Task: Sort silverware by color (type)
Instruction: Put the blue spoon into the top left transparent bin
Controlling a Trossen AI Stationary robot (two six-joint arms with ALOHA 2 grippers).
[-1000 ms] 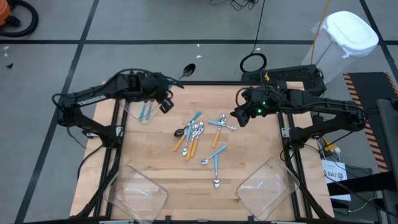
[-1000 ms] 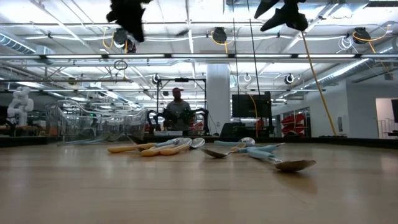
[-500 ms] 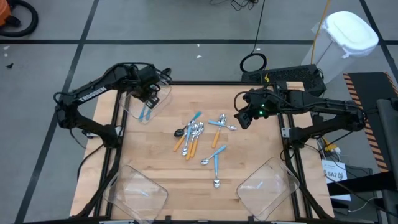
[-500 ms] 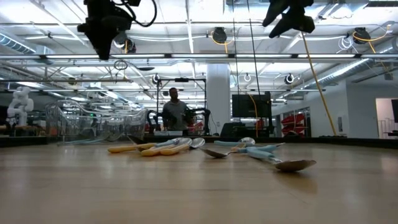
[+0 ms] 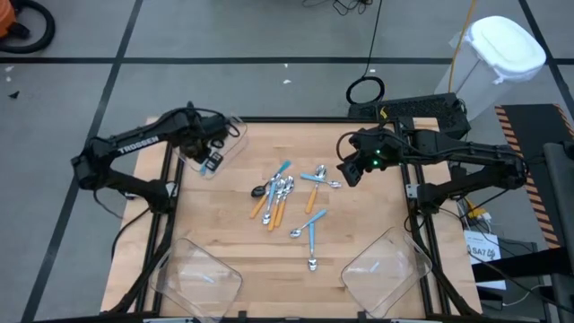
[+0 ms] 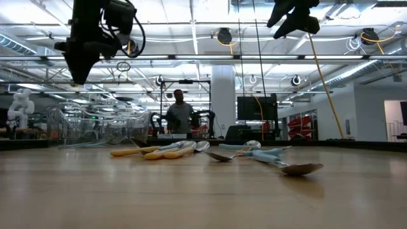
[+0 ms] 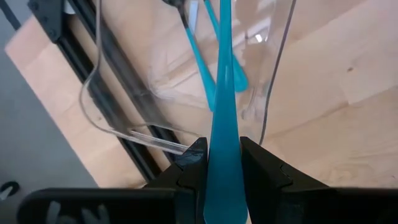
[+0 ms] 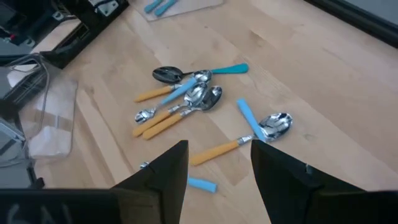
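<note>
The left gripper (image 5: 212, 160) hung over the clear bin (image 5: 235, 135) at the table's far left corner, its fingers (image 7: 194, 163) clenched on the light-blue handle of a spoon (image 7: 222, 93) that pointed down into the bin. Two more blue-handled spoons (image 7: 202, 59) already lay on the bin's floor; the held one's bowl end ran out of the wrist view, so I could not tell whether it touched them. The right gripper (image 5: 346, 170) hovered above the table's right side, near the main scatter, jaws parted and holding nothing, the fingers (image 8: 166, 168) well apart in its wrist view. The rest of the silverware (image 5: 287, 193) lay mid-table on the wooden table (image 5: 359, 224): a tight cluster of orange-handled spoons (image 8: 163, 118) with silver bowls, a black-bowled spoon with a blue handle (image 8: 199, 72) touching the cluster's far edge, and another orange-handled spoon (image 8: 249, 137) with a blue-handled one lying across it. Two further blue-handled spoons (image 5: 310, 235) lay nearer the front edge. Two more clear bins (image 5: 202, 274) sat at the front corners, left and right. From table height, a person (image 6: 180, 114) stood in the room beyond the table.
</note>
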